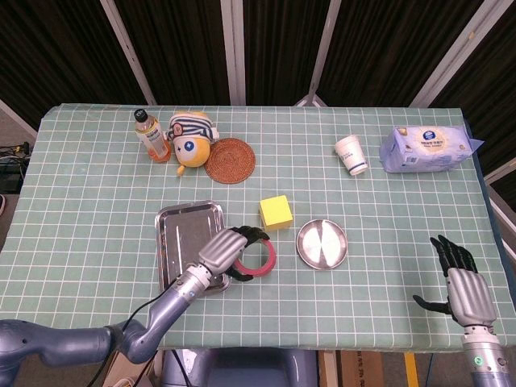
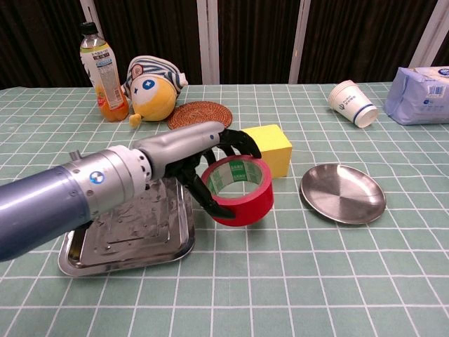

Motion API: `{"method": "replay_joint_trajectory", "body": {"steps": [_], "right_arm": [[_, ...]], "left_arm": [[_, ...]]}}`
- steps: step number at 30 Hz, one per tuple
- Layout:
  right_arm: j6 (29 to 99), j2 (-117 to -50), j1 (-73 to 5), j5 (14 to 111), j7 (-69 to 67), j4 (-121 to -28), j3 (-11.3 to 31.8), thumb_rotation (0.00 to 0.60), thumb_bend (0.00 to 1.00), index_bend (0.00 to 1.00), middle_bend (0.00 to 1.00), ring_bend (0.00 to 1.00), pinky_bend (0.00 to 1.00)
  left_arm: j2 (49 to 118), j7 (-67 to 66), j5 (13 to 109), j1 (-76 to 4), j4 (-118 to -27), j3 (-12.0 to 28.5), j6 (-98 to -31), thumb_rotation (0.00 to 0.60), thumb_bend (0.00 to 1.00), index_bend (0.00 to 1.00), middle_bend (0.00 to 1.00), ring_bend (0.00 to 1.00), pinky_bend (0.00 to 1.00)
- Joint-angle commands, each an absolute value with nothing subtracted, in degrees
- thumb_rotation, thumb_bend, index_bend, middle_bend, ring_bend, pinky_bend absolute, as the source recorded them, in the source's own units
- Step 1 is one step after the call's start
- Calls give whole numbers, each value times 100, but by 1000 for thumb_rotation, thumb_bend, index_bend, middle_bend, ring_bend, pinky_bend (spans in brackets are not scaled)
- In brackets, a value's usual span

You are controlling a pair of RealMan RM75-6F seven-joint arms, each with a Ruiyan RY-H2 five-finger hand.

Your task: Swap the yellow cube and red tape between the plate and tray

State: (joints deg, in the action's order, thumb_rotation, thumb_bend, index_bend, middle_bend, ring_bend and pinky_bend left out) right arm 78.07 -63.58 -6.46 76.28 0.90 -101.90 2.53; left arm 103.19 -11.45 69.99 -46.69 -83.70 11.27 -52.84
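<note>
Beside the tray (image 1: 179, 234), left robot hand (image 2: 210, 158) grips red tape (image 2: 242, 189).

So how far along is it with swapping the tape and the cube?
Partway. The tray is bare and the yellow cube sits on the cloth between tray and plate, so both things are out. In hand: the left hand holds the red tape between tray and plate. Left: tape onto the plate, cube into the tray. The right hand holds nothing.
</note>
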Motion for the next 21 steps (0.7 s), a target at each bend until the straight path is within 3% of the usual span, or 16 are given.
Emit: {"method": "replay_joint_trajectory", "body": {"steps": [1,6,14,21], "right_arm": [[7800,-6358,-641,7614,84,-10174,267,600,19,0,0,0,0],[7790,-6350,-629,7610,73,-10159,279,600,19,0,0,0,0],[7839,-6339,-590,7654,74,-10193,290,600,19,0,0,0,0],[7869,-6341,-555,7623,99,-10214,314,600,19,0,0,0,0]], "left_arm": [[10605,-1261,6803,-4894,-8017,1196,-5021,600,170,251,102,67,282],[10768,-1404,6821,-4956,-7944,1179,-5079,600,6,214,18,0,192],[10325,-1697,6795,-4881,-8717,1069,-5140,600,0,202,4,0,180],[9798,-2153,6621,-4694,-9501,1163,-5629,600,0,199,3,0,169]]}}
